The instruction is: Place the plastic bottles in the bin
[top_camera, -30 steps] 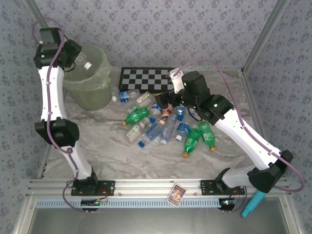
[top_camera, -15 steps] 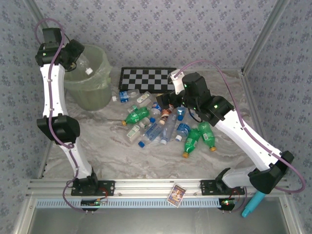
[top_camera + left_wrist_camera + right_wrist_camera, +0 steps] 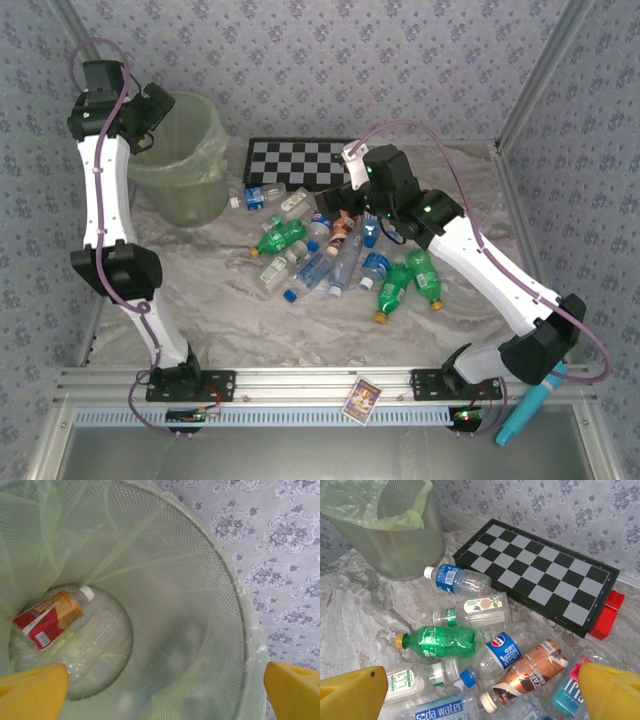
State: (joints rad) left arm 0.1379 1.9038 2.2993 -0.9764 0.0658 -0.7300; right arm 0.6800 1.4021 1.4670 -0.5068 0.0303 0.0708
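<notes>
The pale green bin [image 3: 188,165] stands at the back left, with my left gripper [image 3: 150,108] open above its mouth. Looking down into the bin [image 3: 195,600], one bottle with a red and orange label [image 3: 47,620] lies on the bottom, and nothing is between the left gripper [image 3: 165,692] and its yellow fingers [image 3: 30,692]. Several plastic bottles [image 3: 335,255] lie heaped mid-table. My right gripper [image 3: 345,213] hovers open over the heap's far side. Below the right gripper [image 3: 485,697] lie a green bottle [image 3: 440,641], a blue-labelled bottle [image 3: 504,650] and a brown-labelled bottle [image 3: 530,672].
A black-and-white checkerboard [image 3: 300,162] lies behind the heap, with red blocks [image 3: 609,615] at its end. A turquoise pen-shaped tool [image 3: 530,405] hangs by the right arm's base. A small card [image 3: 362,398] rests on the front rail. Bare marble lies in front of the heap.
The clear bottle that my left gripper held over the bin has been let go and has dropped inside. My right gripper has shifted slightly left and back over the heap.
</notes>
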